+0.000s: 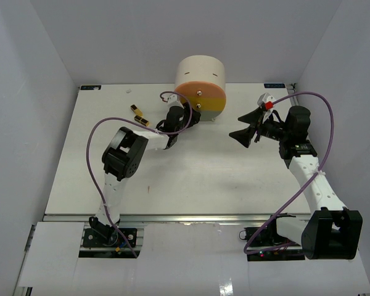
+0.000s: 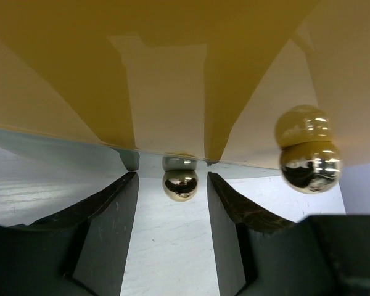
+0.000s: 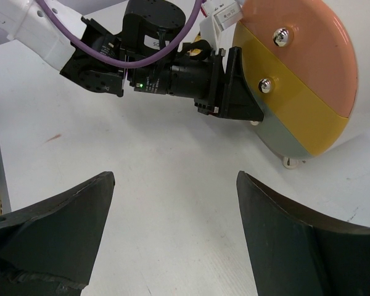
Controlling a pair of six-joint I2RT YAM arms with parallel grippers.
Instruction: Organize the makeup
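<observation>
Two short black-and-gold lipstick tubes (image 1: 136, 110) (image 1: 142, 119) lie on the table at the back left. No palettes or sponges are in view. My left gripper (image 1: 193, 117) is open at the front of the cream drawer unit (image 1: 200, 74). In the left wrist view its jaws (image 2: 171, 179) straddle a gold knob (image 2: 180, 184) below the yellow drawer front (image 2: 166, 80) without touching it. My right gripper (image 1: 239, 126) is open and empty, right of the unit, above bare table (image 3: 172, 185).
The unit's front shows orange (image 3: 302, 43), yellow (image 3: 296, 105) and green (image 3: 290, 139) drawer bands with metal knobs. A second gold knob (image 2: 309, 163) sits right of my left jaws. My left gripper (image 3: 231, 92) shows in the right wrist view. White walls surround the table.
</observation>
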